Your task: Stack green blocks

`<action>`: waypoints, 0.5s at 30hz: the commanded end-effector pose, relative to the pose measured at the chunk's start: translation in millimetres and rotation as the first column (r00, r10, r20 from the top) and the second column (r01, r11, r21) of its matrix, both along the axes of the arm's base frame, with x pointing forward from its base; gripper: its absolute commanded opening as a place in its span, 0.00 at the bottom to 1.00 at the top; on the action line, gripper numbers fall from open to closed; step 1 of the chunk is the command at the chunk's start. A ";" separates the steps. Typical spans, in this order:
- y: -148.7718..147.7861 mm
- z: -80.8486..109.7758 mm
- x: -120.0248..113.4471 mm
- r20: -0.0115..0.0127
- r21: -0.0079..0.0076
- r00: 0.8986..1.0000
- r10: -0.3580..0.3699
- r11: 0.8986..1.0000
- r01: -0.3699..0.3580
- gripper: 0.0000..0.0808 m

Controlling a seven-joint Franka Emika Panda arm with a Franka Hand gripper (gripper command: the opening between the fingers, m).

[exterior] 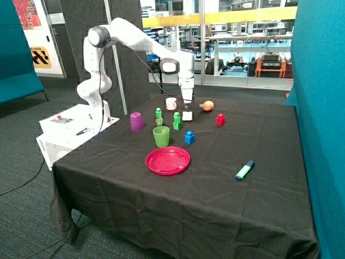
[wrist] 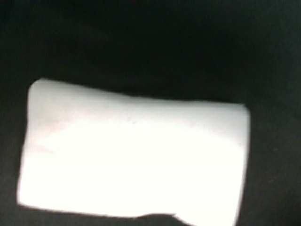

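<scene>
A taller green block stack (exterior: 177, 121) stands near the middle of the black table, apparently two green blocks, one on the other. A single green block (exterior: 158, 113) stands a little apart from it, towards the purple cup. My gripper (exterior: 187, 102) hangs just above a white rectangular object (exterior: 187, 115) beside the stack, on the side towards the orange fruit. In the wrist view that white object (wrist: 134, 157) fills most of the picture over the dark cloth, and no green block shows there.
A translucent green cup (exterior: 161, 136) and a red plate (exterior: 167, 161) sit nearer the front. Around them are a purple cup (exterior: 137, 121), a blue block (exterior: 189, 137), a red block (exterior: 220, 119), an orange fruit (exterior: 208, 106), a white cup (exterior: 171, 103) and a marker (exterior: 245, 170).
</scene>
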State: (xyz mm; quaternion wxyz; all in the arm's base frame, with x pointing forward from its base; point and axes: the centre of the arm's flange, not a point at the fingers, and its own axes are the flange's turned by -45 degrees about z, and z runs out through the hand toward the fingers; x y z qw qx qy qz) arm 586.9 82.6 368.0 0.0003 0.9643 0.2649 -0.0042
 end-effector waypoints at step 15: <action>30.1 -16.0 -58.1 0.008 0.003 0.992 0.122 0.993 -0.122 0.61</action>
